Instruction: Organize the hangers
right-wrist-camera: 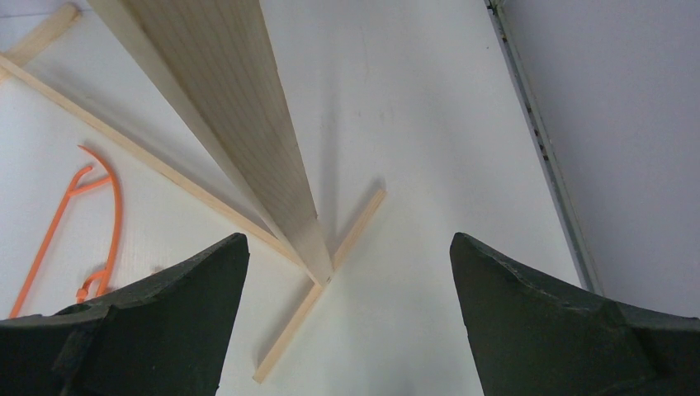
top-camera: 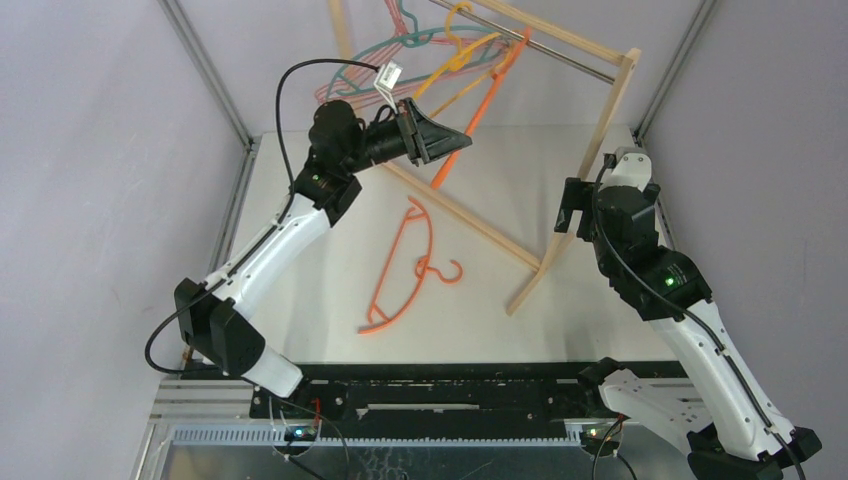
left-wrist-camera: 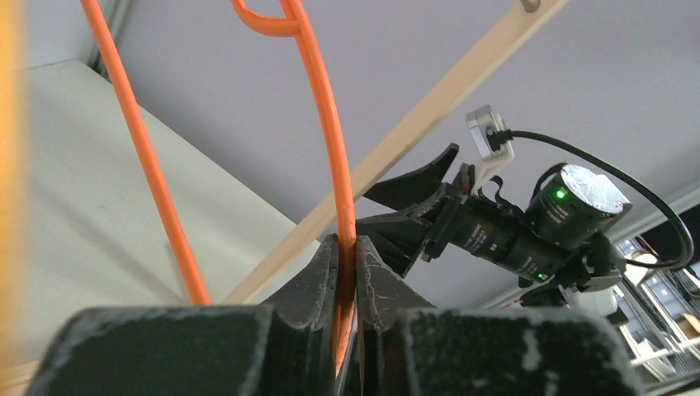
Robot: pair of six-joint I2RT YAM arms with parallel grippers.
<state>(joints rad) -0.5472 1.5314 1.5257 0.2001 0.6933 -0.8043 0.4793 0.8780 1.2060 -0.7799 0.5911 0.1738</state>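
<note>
The left gripper (left-wrist-camera: 347, 272) is seen clamped on the thin orange plastic hanger (top-camera: 478, 112) hooked over the metal rod (top-camera: 560, 55) at twelve o'clock. A second orange plastic hanger (top-camera: 400, 265) lies flat at table centre, long axis running from one to seven o'clock, judged nearer the left arm. The right gripper (right-wrist-camera: 347, 322) stands fully apart, empty, beside the pale wooden rack (right-wrist-camera: 239, 124).

Pale lilac walls (top-camera: 90, 150) enclosed white table (top-camera: 300, 320); metal corner posts (top-camera: 205, 70) rose behind; lighting even, diffuse.
</note>
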